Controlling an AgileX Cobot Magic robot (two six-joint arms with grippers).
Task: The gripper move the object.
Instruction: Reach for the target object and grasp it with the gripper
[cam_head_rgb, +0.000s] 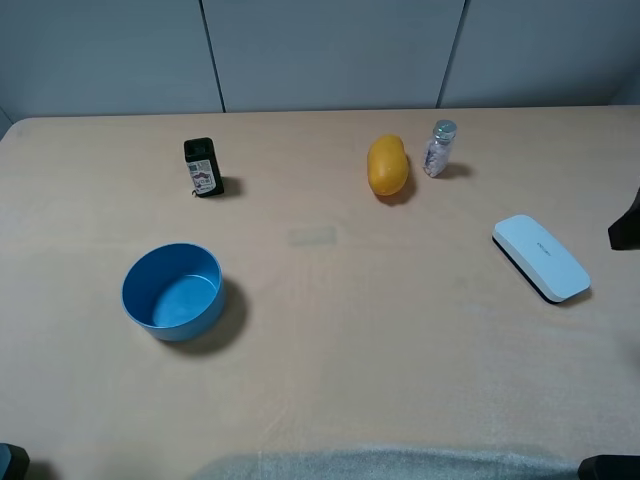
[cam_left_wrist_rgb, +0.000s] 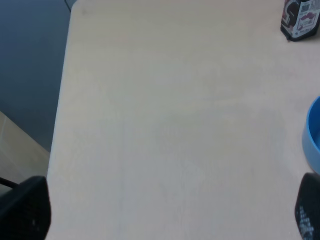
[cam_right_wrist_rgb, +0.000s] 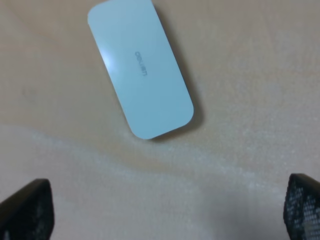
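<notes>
The white oblong case (cam_head_rgb: 540, 257) lies flat on the tan table at the right. It also shows in the right wrist view (cam_right_wrist_rgb: 140, 67), whole and untouched. My right gripper (cam_right_wrist_rgb: 165, 212) is open, its two black fingertips (cam_right_wrist_rgb: 27, 210) spread wide, apart from the case and empty. A black part of the right arm (cam_head_rgb: 627, 222) shows at the right edge, just beyond the case. My left gripper (cam_left_wrist_rgb: 165, 215) is open and empty over bare table near the left edge, with the fingertips (cam_left_wrist_rgb: 25, 207) at the corners of its view.
A blue bowl (cam_head_rgb: 172, 291) stands at the front left and a small black labelled box (cam_head_rgb: 203, 167) at the back left. An orange oval fruit (cam_head_rgb: 387, 166) and a small clear bottle (cam_head_rgb: 439, 148) stand at the back, right of centre. A grey cloth (cam_head_rgb: 400, 465) lies along the front edge.
</notes>
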